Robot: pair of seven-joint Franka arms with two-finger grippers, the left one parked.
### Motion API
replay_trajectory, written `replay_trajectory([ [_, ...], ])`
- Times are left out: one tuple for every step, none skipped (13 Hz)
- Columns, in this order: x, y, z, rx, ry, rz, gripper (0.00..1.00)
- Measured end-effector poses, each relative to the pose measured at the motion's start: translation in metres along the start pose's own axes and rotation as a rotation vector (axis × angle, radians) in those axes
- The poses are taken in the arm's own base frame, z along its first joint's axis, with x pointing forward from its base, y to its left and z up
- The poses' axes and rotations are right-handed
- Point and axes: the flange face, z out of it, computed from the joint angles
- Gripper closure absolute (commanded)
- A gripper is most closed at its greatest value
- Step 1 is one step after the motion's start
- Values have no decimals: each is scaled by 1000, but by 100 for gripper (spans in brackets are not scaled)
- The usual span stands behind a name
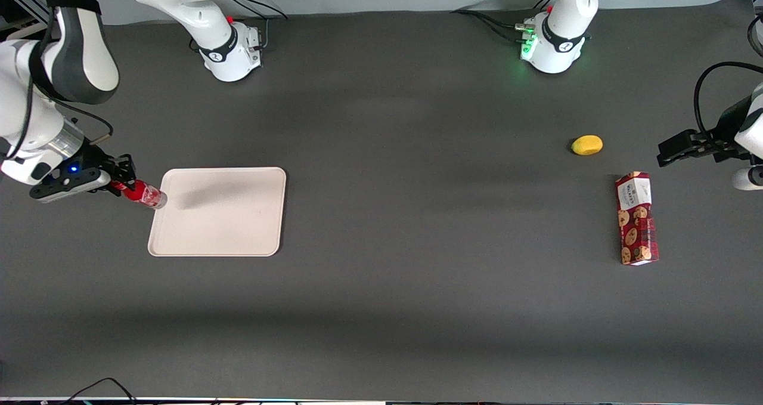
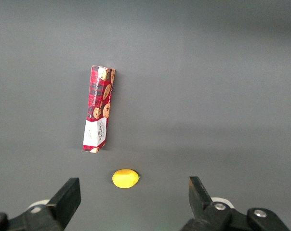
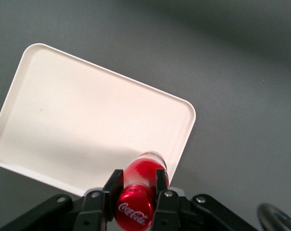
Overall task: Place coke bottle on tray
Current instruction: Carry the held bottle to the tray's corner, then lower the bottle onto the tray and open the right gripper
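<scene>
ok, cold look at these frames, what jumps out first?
The small slim red coke bottle clamped near its cap in the right arm's gripper, carried at the rim of the large flat pale beige tray, its base just over the edge. Next, toward the parked arm's end of the table, the long red cookie box lying flat, with a small yellow lemon-like object beside it, farther from the front camera.

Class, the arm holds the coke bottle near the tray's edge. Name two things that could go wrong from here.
1. The hand grips the coke bottle only near its cap, tilted; it might swing or slip.
2. The bottle's base hangs right at the rim of the tray; released now, it could catch the rim and roll off.
</scene>
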Motion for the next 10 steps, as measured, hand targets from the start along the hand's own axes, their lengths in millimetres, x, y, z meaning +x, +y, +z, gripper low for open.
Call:
replay_trajectory([
  [-3, -2, 10, -9, 16, -9, 100],
  [-7, -1, 20, -17, 25, -20, 100],
  [-11, 2, 29, -23, 31, -27, 100],
  [-15, 7, 37, -28, 37, -31, 100],
  [-20, 11, 44, -21, 46, -31, 100],
  [-23, 14, 51, 0, 54, -26, 100],
  [-25, 16, 57, 26, 61, -19, 100],
  [-25, 16, 62, 47, 66, -13, 100],
  [-26, 16, 65, 59, 69, -8, 100],
  [-26, 16, 67, 63, 68, -6, 100],
])
